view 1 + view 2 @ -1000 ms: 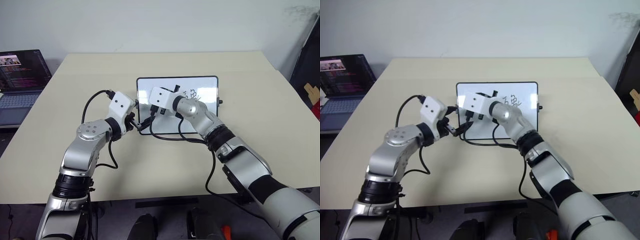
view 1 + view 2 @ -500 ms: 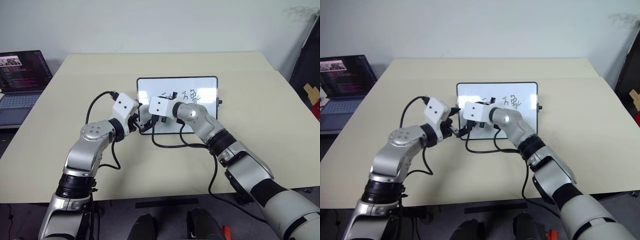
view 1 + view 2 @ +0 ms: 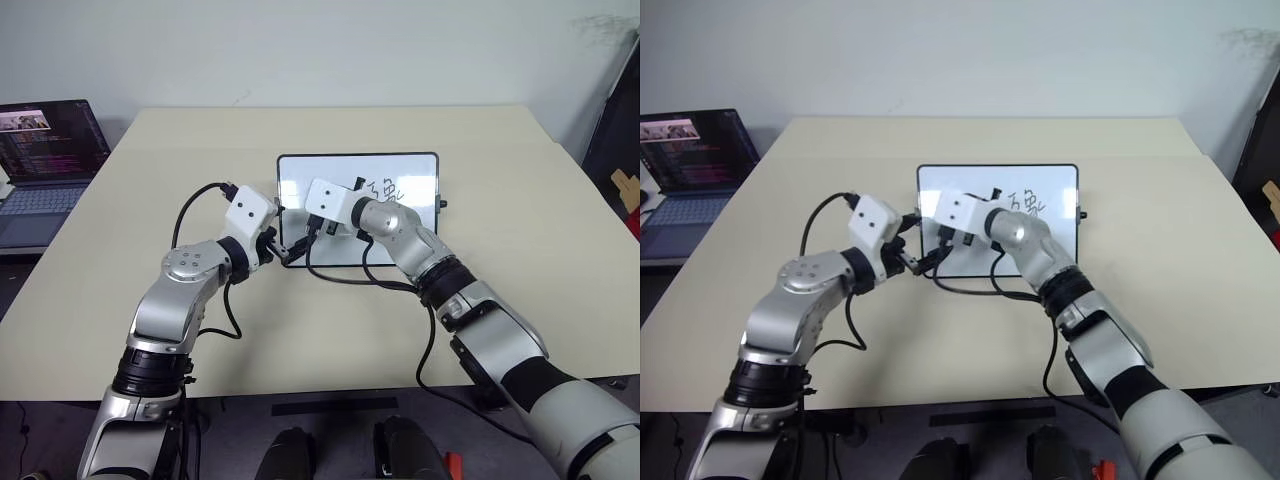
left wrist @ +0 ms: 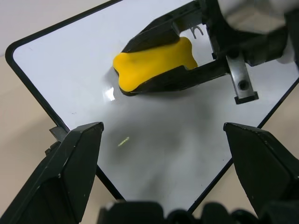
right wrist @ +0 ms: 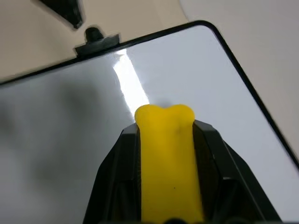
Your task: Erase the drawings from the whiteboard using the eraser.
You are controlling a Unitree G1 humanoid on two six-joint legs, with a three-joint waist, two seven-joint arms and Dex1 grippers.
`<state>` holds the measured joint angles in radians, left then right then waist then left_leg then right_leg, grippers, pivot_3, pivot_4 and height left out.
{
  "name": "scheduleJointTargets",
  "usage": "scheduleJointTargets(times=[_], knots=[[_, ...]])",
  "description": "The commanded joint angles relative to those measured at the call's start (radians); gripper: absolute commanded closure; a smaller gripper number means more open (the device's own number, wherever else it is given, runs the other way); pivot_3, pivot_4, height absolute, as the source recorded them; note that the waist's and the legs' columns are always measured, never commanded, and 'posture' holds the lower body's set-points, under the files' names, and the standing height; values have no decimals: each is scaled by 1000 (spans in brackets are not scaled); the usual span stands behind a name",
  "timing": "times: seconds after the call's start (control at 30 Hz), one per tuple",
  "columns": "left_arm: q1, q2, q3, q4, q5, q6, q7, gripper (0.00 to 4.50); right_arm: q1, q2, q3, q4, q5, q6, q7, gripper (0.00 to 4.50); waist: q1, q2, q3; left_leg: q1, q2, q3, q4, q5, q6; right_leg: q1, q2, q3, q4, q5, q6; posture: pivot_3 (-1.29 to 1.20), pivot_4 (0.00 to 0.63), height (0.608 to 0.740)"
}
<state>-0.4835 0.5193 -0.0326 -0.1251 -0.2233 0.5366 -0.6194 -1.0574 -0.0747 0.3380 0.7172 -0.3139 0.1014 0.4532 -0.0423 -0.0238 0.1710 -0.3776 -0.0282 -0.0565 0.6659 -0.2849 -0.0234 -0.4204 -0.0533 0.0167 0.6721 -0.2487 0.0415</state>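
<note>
The whiteboard (image 3: pixel 400 235) lies flat in the middle of the beige table. The drawings (image 3: pixel 385 190) are thin black marks along its far edge, right of centre, and part of the row is hidden behind my right wrist. My right gripper (image 3: pixel 308 233) is shut on the yellow eraser (image 5: pixel 167 154), whose tip (image 4: pixel 154 63) rests on the white surface in the board's left half. My left gripper (image 3: pixel 287 248) is open at the board's near left corner, and that corner lies between its spread fingers (image 4: pixel 77 154).
An open laptop (image 3: pixel 45 160) sits on a lower surface off the table's left edge. Black cables loop from both wrists over the table in front of the board. Dark equipment (image 3: pixel 620 150) stands past the table's right edge.
My right gripper, holding the eraser, dipped toward the board's near edge and came back up and slightly right, rolling its wrist. The left gripper stayed at the corner.
</note>
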Motion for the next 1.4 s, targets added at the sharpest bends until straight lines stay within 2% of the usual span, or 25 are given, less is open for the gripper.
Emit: scheduleJointTargets(times=[0.03,0.23,0.43,0.6,0.83,1.03,1.27,1.4], knots=[[-10,-6,34,-24,-8,-17,16,0,59,11,-136,-244,170,205,75,3342,1,0,0,-1,0,0,0,0,0,-1,0,0,0,0,0,0,150,740],[-20,-17,46,-17,-17,-31,24,0,204,-59,-262,-676,340,540,135,3344,10,0,0,-5,1,-1,-1,0,0,-2,0,-2,-7,0,0,0,150,740],[-43,-40,55,28,-19,-62,29,0,430,-177,-325,-1024,435,742,140,3344,14,0,0,-7,1,-1,-3,-1,0,-2,0,-2,-11,0,1,0,150,740],[-80,-69,56,76,-9,-95,47,0,574,-222,-349,-1145,449,747,91,3345,8,0,1,-6,0,0,-2,-1,1,-1,0,-2,-10,0,1,0,150,740],[-103,-106,60,119,-5,-124,80,0,778,-193,-348,-1216,440,637,-9,3345,10,0,0,-5,1,0,-2,-1,1,0,0,-1,-9,0,1,0,150,740],[-95,-109,62,106,-8,-116,91,0,763,-163,-305,-1199,442,538,-41,3346,10,0,0,-4,1,0,-1,-1,1,0,1,-1,-8,0,1,0,150,740],[-61,-88,66,83,21,-90,132,0,572,-174,-122,-986,272,346,-75,3346,9,0,0,-3,1,0,-1,0,1,0,4,-1,-9,0,1,0,150,740],[-61,-87,64,73,17,-86,134,0,432,-122,-94,-815,241,294,-101,3347,11,0,1,-4,1,0,-1,0,-1,0,4,-1,-9,0,1,0,150,740]])
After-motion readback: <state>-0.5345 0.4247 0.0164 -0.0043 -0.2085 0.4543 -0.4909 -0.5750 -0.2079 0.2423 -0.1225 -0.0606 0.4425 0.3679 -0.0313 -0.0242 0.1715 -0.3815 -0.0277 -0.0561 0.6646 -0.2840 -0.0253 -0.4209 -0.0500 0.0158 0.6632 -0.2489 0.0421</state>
